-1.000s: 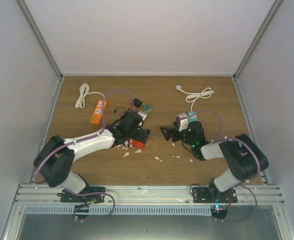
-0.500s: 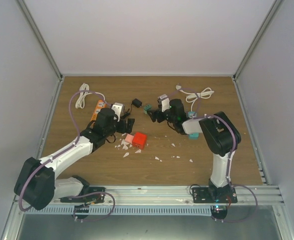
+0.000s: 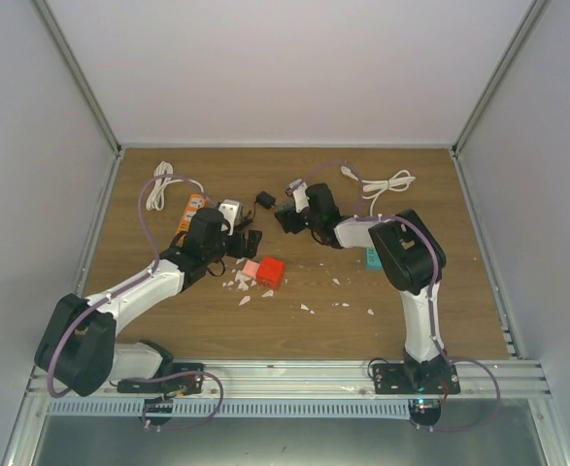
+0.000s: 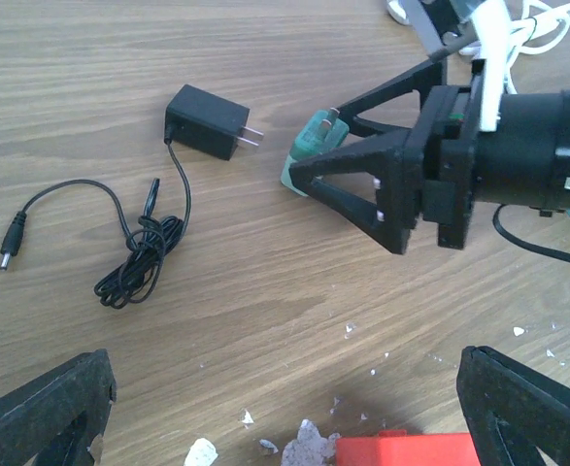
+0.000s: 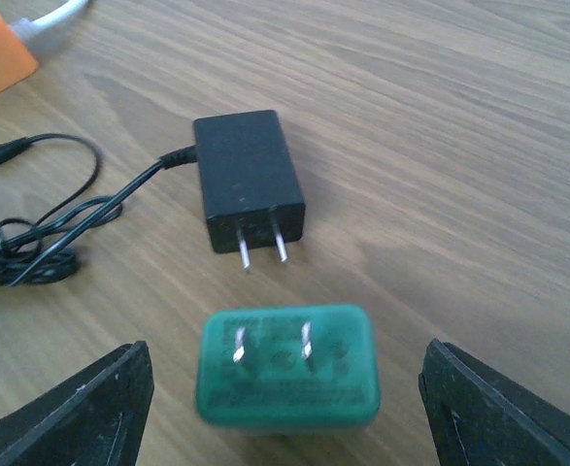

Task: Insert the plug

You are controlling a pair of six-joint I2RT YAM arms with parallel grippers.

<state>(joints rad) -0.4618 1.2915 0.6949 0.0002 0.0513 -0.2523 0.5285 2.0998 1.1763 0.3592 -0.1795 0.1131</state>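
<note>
A green plug [image 5: 286, 367] lies on the wooden table with its two prongs up. It also shows in the left wrist view [image 4: 310, 146] and the top view [image 3: 285, 209]. My right gripper [image 5: 286, 427] is open, with one finger on each side of the green plug and not touching it. A black adapter [image 5: 248, 184] with a thin coiled lead lies just beyond it. The orange power strip [image 3: 190, 216] lies at the far left. My left gripper [image 4: 285, 427] is open and empty, above the table near a red block [image 4: 411, 451].
White cables lie coiled at the far left [image 3: 160, 184] and far right [image 3: 386, 184]. White shards [image 3: 241, 283] are scattered beside the red block [image 3: 270, 272]. A teal object [image 3: 373, 257] lies under the right arm. Walls enclose the table on three sides.
My right arm has swung a little left and farther out and now straddles the green plug. My left gripper has drawn back from the red block toward the power strip.
</note>
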